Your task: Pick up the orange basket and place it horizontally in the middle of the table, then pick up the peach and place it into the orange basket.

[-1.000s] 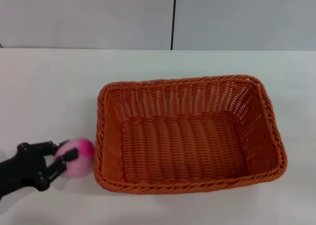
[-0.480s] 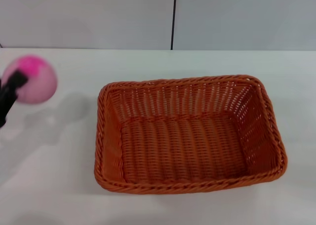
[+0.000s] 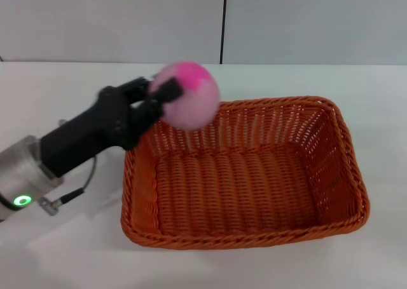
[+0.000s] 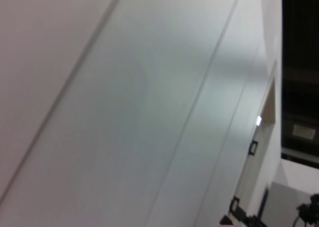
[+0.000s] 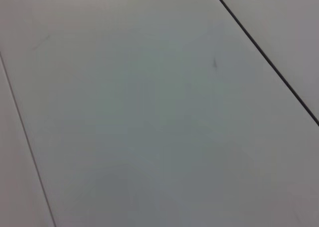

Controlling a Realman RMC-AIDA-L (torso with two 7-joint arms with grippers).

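The orange basket (image 3: 245,173) lies lengthwise across the middle of the white table (image 3: 57,98), its woven inside bare. My left gripper (image 3: 170,97) reaches in from the left, shut on the peach (image 3: 189,96), a pale pink ball with a magenta blotch. The peach hangs in the air above the basket's far left corner. The left wrist view and the right wrist view show mostly grey wall panels. My right gripper is out of view.
The left arm's black forearm and silver wrist housing (image 3: 25,178) with a green light stretch over the table's left side. A grey wall with a dark vertical seam (image 3: 223,22) stands behind the table.
The left gripper lifted the peach from the table beside the basket's near left corner, swung it up and left, then carried it right to above the basket's far left corner.
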